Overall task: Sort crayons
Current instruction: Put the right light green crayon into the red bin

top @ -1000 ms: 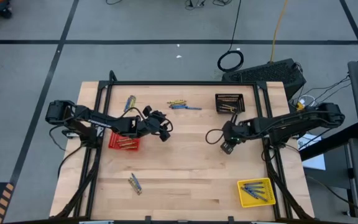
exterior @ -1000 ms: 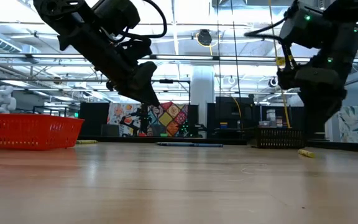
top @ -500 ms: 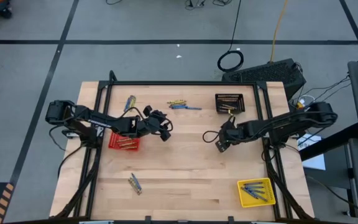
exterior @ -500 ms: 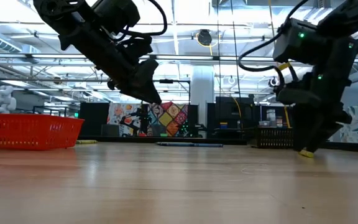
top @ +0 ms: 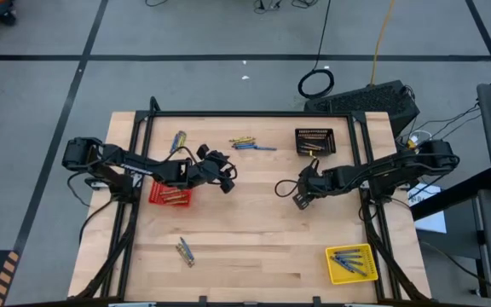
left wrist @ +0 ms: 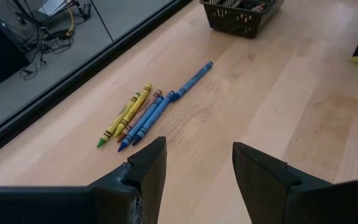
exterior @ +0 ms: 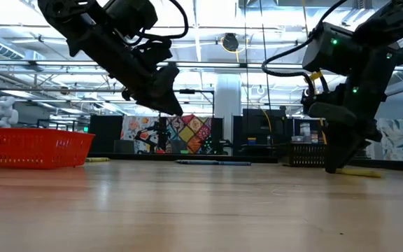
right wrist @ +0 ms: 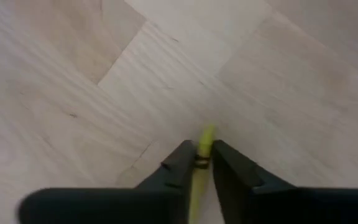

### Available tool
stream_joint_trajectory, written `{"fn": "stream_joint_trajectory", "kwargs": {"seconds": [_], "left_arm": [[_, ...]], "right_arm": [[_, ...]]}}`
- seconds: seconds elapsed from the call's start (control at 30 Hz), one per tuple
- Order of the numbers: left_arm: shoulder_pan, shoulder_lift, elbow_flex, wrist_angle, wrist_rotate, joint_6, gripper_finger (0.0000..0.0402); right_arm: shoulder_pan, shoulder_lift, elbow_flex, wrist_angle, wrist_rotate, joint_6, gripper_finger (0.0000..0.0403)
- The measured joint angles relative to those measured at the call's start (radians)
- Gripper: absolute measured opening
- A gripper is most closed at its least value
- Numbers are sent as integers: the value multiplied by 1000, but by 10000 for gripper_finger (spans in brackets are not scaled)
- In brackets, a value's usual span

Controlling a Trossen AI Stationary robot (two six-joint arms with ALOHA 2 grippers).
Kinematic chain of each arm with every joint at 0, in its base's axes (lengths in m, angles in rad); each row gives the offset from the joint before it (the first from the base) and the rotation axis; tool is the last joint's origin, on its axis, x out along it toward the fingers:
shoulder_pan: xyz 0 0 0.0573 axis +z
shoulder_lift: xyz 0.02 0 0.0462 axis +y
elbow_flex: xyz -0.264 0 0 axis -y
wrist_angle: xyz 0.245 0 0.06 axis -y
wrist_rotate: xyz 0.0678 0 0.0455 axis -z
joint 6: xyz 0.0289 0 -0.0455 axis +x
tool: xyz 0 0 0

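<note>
Right gripper (right wrist: pixel 197 163) is seen low at the table (top: pixel 254 239), right of its centre, with its fingers (right wrist: pixel 178 163) clamped on a yellow crayon (right wrist: pixel 199 165) whose tip sticks out past them just above the wood; in the low view the same crayon (exterior: pixel 359 171) is shown lying along the table surface by the gripper. Left gripper (left wrist: pixel 194 168) is held above the table near the red basket (top: pixel 170 194), its fingers apart and nothing between them. A loose row of crayons (left wrist: pixel 148 112), yellow, brown and blue, is laid on the wood ahead of it, at the far middle of the table. A black basket (top: pixel 314 141) is placed beyond the right gripper, a yellow basket (top: pixel 352 263) with blue crayons (top: pixel 348 259) at the near right corner, and a few more crayons (top: pixel 184 251) near the front left
</note>
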Motion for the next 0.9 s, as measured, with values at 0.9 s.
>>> {"fn": "stream_joint_trajectory", "kwargs": {"seconds": [0.9], "left_arm": [[-53, 23, 1, 229, 118, 159, 187]], "right_arm": [[33, 14, -77, 1331, -201, -811, 1]]}}
